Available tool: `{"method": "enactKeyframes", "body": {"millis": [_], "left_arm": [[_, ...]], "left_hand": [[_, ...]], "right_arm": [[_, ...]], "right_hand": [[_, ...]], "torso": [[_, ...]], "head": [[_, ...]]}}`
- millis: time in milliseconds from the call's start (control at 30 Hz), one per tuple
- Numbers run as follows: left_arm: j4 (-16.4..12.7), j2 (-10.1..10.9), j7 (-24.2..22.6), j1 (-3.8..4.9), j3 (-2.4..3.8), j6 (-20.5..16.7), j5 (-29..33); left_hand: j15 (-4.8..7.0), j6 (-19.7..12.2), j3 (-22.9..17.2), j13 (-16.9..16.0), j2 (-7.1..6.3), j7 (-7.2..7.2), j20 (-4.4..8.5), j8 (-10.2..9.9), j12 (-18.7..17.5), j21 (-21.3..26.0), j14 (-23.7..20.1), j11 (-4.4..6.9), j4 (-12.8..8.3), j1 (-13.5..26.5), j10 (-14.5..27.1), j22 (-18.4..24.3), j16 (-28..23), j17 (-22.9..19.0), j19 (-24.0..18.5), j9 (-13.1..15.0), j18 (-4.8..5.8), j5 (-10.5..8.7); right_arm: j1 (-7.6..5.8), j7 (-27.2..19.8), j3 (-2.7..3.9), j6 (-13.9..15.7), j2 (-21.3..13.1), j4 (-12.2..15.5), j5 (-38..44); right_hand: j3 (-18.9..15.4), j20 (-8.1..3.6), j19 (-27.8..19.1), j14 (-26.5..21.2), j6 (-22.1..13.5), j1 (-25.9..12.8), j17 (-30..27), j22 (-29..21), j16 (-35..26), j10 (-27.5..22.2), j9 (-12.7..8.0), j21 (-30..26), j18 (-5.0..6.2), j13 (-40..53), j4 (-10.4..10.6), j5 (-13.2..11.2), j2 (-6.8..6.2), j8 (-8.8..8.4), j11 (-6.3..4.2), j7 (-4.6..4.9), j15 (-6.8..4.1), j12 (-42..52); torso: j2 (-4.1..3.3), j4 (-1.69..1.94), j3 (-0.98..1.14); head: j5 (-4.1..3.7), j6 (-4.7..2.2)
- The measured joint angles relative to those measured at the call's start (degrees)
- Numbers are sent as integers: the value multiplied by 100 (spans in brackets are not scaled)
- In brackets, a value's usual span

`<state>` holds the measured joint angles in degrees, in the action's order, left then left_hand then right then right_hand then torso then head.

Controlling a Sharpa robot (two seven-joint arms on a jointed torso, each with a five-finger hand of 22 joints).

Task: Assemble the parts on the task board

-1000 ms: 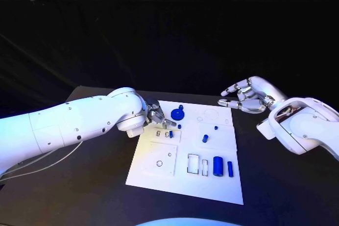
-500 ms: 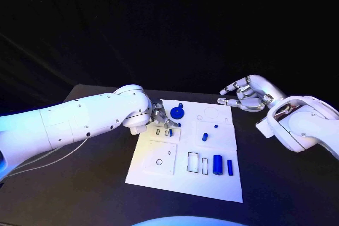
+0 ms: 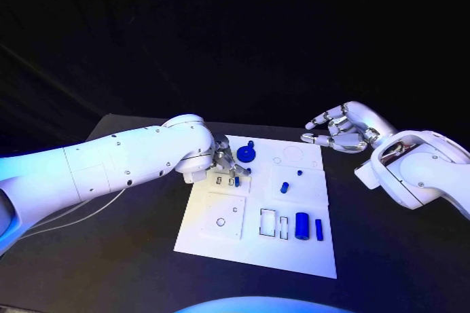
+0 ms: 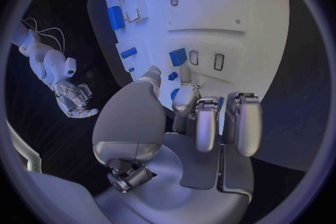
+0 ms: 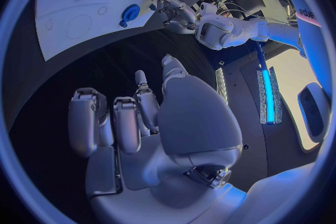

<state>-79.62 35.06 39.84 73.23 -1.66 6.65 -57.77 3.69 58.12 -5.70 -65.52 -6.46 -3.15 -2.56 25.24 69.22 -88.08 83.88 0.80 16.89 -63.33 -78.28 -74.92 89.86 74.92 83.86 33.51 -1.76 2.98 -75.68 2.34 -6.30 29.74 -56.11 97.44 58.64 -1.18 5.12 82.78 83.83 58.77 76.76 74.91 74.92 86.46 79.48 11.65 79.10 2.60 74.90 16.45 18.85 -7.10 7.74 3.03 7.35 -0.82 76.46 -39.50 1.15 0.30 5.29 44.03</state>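
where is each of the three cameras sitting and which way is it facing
Head view: on the robot's head, looking down at the white task board on the black table; both white arms show.
Left wrist view: behind the left hand, facing the board, with the right hand beyond it.
Right wrist view: behind the right hand, facing across the dark table toward the board's far end.
Shared: all three show the board and the round blue knob part; each wrist view shows the other hand.

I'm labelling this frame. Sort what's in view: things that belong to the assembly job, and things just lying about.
Belongs to the job:
task board
blue round knobbed part
large blue cylinder
slim blue bar
small blue peg
left hand, fingers over the board
right hand, holding nothing

Just lying about:
black table
cable
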Motion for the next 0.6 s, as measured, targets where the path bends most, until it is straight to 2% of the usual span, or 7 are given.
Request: {"method": "enactKeyframes", "body": {"millis": [400, 600], "left_arm": [[37, -37, 9, 0, -1, 155, -5], [89, -91, 10, 0, -1, 216, -2]], "left_hand": [[0, -21, 0, 0, 59, -21, 0, 0, 0, 0, 0, 0, 0, -59, 0, 0, 0, -1, 0, 59, -1, 0], [0, -41, -5, 4, 157, -1, 0, 0, 0, 0, 0, 0, -4, -158, 0, 1, 0, -1, 0, 111, 0, 0]], "right_arm": [[0, 21, 0, -7, 15, -4, 11], [0, 29, 0, -14, 20, -4, 18]], "right_hand": [[0, 0, 0, -1, 0, 0, -1, -1, 0, 0, 0, 0, 0, 0, 0, 24, 0, 0, 0, 0, -1, 0], [0, 0, 0, -1, 0, 0, -1, -1, 0, 0, 5, 0, 0, 5, 0, 24, 0, 0, 0, 0, -1, 0]], "torso": [[1, 1, 4], [1, -1, 4]], "head": [[-1, 34], [-9, 47]]}}
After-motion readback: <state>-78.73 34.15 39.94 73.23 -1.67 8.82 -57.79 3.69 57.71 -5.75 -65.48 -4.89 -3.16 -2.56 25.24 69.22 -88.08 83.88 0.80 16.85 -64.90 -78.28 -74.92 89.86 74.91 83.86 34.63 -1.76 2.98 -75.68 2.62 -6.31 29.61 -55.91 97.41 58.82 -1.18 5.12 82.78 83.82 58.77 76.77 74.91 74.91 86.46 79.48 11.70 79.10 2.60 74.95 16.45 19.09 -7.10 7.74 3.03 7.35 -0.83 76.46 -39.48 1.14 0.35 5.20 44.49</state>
